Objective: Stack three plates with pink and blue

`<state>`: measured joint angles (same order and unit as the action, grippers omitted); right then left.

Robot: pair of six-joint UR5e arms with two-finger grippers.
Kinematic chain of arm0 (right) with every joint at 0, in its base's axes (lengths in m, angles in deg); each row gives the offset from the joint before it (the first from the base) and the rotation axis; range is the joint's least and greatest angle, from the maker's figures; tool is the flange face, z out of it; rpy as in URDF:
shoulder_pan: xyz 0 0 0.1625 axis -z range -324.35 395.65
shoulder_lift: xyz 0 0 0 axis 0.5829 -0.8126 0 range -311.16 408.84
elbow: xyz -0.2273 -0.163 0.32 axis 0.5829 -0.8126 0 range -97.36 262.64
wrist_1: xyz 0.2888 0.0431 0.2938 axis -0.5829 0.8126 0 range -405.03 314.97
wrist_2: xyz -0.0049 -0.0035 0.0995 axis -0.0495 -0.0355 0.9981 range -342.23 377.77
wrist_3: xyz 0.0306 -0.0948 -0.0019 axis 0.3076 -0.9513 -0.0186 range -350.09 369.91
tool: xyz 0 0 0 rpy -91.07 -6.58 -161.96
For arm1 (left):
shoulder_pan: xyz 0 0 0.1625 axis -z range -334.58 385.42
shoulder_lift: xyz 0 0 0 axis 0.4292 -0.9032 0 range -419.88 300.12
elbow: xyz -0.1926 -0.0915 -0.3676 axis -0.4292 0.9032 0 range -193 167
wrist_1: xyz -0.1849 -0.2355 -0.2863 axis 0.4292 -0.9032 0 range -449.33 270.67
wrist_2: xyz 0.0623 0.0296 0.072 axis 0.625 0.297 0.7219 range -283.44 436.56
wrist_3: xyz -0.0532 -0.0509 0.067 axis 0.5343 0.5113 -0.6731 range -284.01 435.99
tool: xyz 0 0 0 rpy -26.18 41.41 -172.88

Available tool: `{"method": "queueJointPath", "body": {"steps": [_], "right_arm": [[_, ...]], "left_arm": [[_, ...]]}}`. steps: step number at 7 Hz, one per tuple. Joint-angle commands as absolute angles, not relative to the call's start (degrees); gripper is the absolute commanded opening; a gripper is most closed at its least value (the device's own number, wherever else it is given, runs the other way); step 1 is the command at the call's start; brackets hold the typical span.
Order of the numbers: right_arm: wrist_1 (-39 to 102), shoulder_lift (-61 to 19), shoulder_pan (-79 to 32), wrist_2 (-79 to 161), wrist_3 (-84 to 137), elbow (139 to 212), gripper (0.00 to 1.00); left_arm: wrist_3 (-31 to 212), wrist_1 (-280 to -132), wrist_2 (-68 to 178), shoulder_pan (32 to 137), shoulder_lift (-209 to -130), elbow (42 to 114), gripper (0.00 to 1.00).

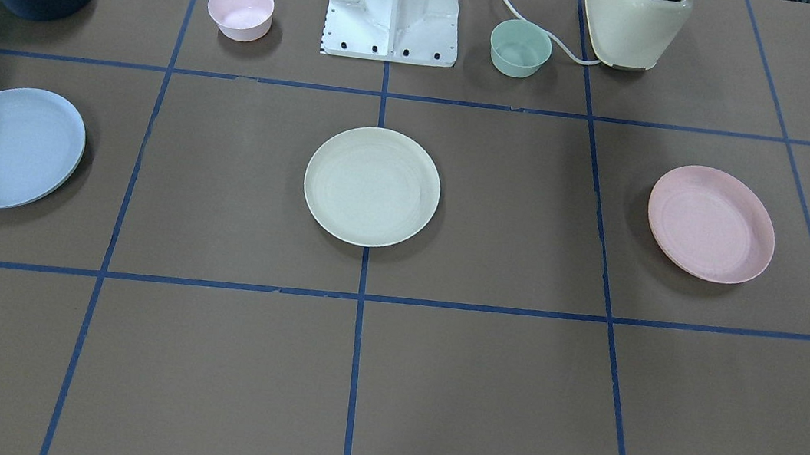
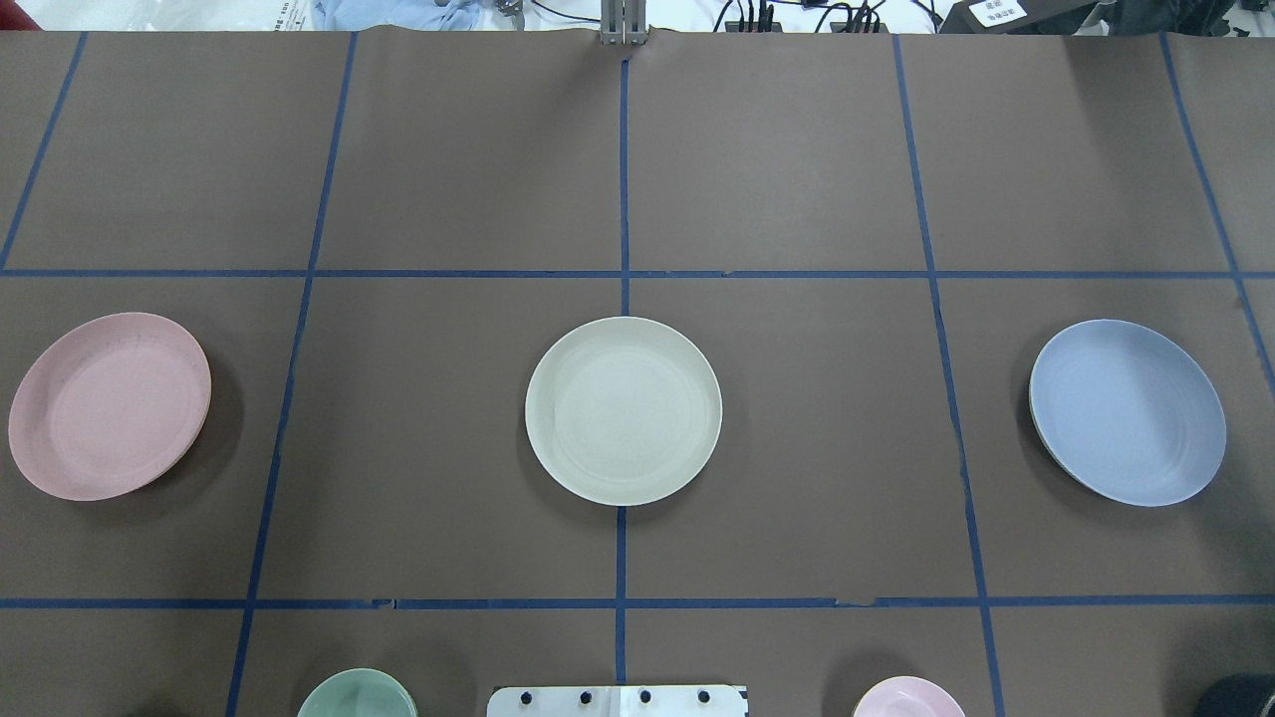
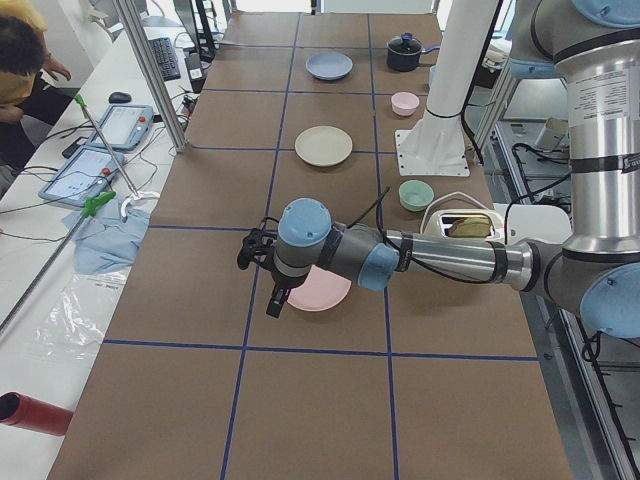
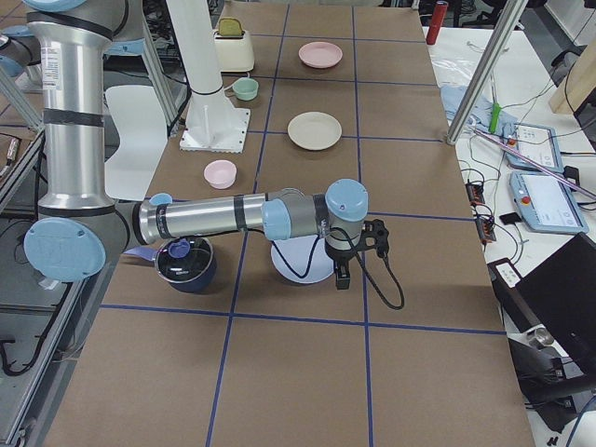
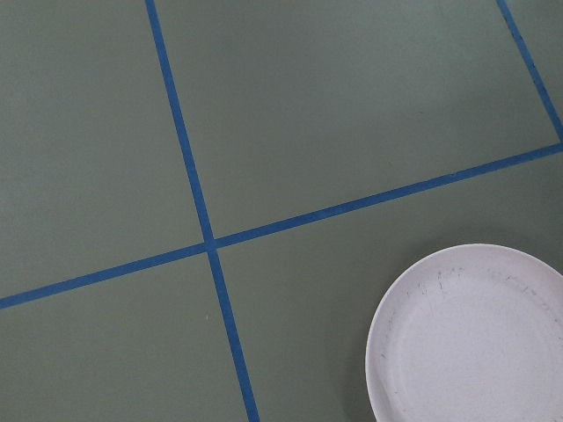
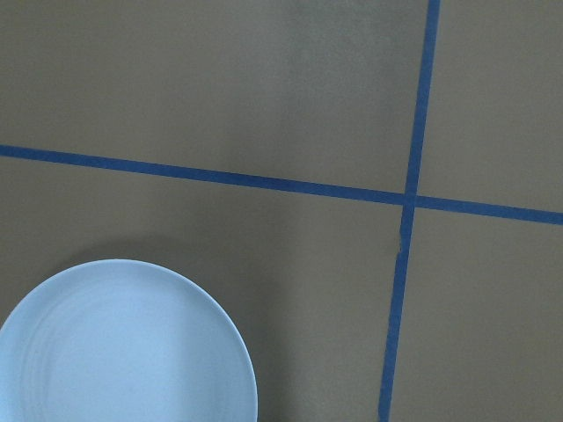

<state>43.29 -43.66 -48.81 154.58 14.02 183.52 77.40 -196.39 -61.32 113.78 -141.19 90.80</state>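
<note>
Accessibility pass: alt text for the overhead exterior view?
Three plates lie apart in a row on a brown table with a blue tape grid: pink plate left, cream plate centre, blue plate right. A mint-green bowl, the foot of a white stand and a pink bowl show at the bottom edge; no arms.

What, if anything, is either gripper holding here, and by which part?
Nothing that shows: the pink plate, cream plate and blue plate each lie alone and flat on the table, untouched.
</note>
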Motion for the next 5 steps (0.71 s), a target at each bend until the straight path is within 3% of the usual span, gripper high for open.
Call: {"method": "queueJointPath", "body": {"steps": [1, 5], "right_arm": [[42.51, -43.88, -48.81, 154.79, 14.13, 183.64, 1.00], [42.42, -43.71, -47.94, 154.87, 14.22, 183.36, 1.00]], "left_arm": [[77.40, -196.12, -58.46, 113.83, -140.57, 92.53, 1.00], [77.49, -196.56, -59.06, 113.66, -138.81, 94.58, 1.00]]}}
